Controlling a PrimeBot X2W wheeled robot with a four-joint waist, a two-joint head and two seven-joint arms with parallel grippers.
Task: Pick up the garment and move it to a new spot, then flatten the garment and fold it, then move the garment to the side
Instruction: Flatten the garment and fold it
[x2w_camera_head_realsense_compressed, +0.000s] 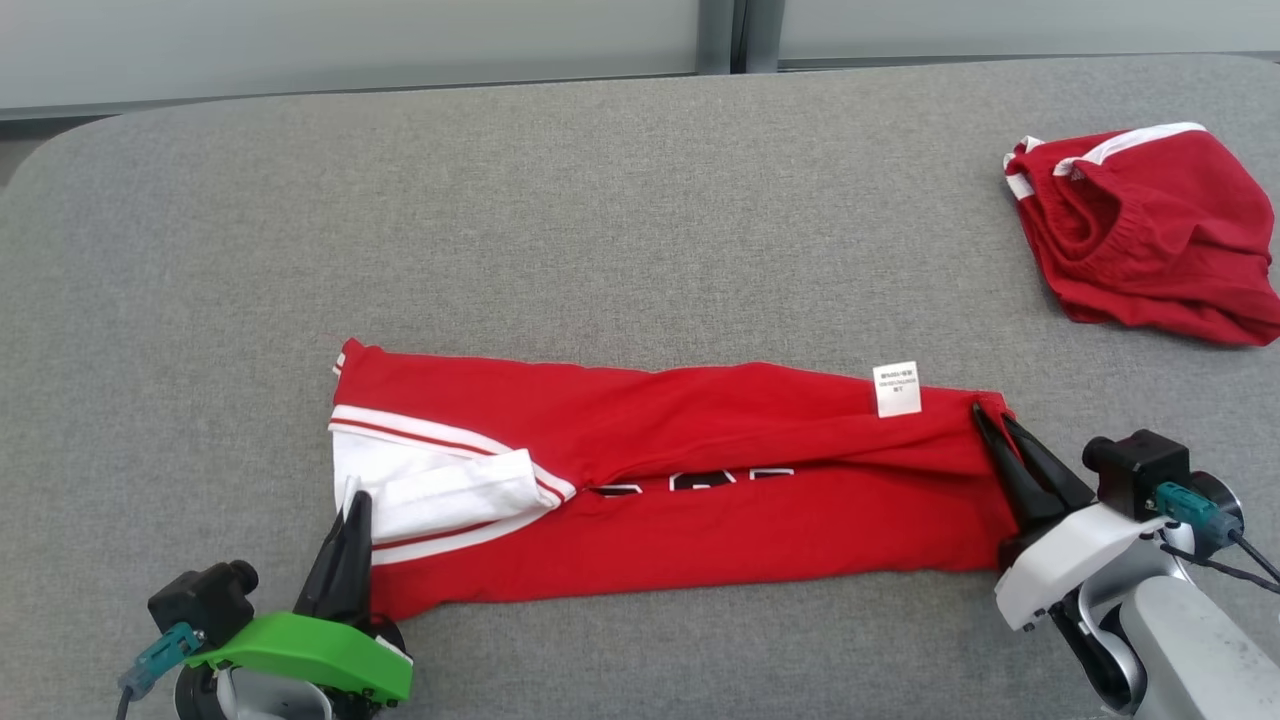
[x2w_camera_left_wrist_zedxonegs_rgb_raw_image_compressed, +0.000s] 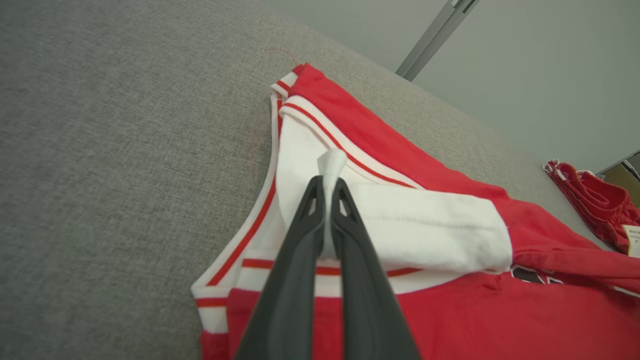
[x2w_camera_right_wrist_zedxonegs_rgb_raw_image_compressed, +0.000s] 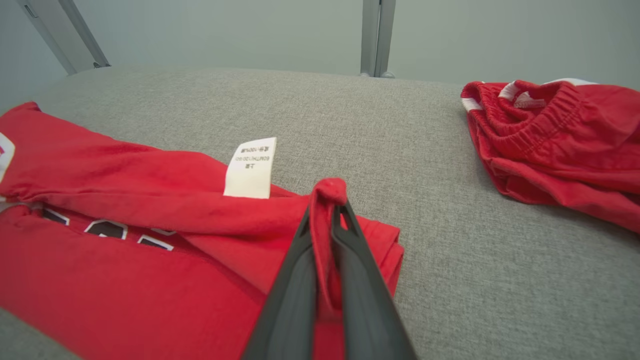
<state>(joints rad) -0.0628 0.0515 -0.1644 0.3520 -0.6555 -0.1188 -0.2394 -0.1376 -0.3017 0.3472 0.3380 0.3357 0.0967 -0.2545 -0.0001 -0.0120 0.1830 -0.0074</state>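
Note:
The garment (x2w_camera_head_realsense_compressed: 700, 480) is a red jersey with white, red-striped trim, lying folded lengthwise as a long band across the grey table. A white care label (x2w_camera_head_realsense_compressed: 896, 388) shows near its right end. My left gripper (x2w_camera_head_realsense_compressed: 352, 510) is shut on the white trim at the garment's left end; the left wrist view shows white cloth (x2w_camera_left_wrist_zedxonegs_rgb_raw_image_compressed: 331, 165) pinched between the fingers of that gripper (x2w_camera_left_wrist_zedxonegs_rgb_raw_image_compressed: 328, 187). My right gripper (x2w_camera_head_realsense_compressed: 985, 412) is shut on the garment's red right corner, and in the right wrist view red fabric (x2w_camera_right_wrist_zedxonegs_rgb_raw_image_compressed: 327, 192) bulges out between this gripper's tips (x2w_camera_right_wrist_zedxonegs_rgb_raw_image_compressed: 325, 212).
A second red garment (x2w_camera_head_realsense_compressed: 1140, 235) with white trim lies crumpled at the table's far right, also seen as the red heap (x2w_camera_right_wrist_zedxonegs_rgb_raw_image_compressed: 555, 135). The grey padded table (x2w_camera_head_realsense_compressed: 600, 230) stretches wide behind the jersey, ending at a wall with a metal post (x2w_camera_head_realsense_compressed: 732, 35).

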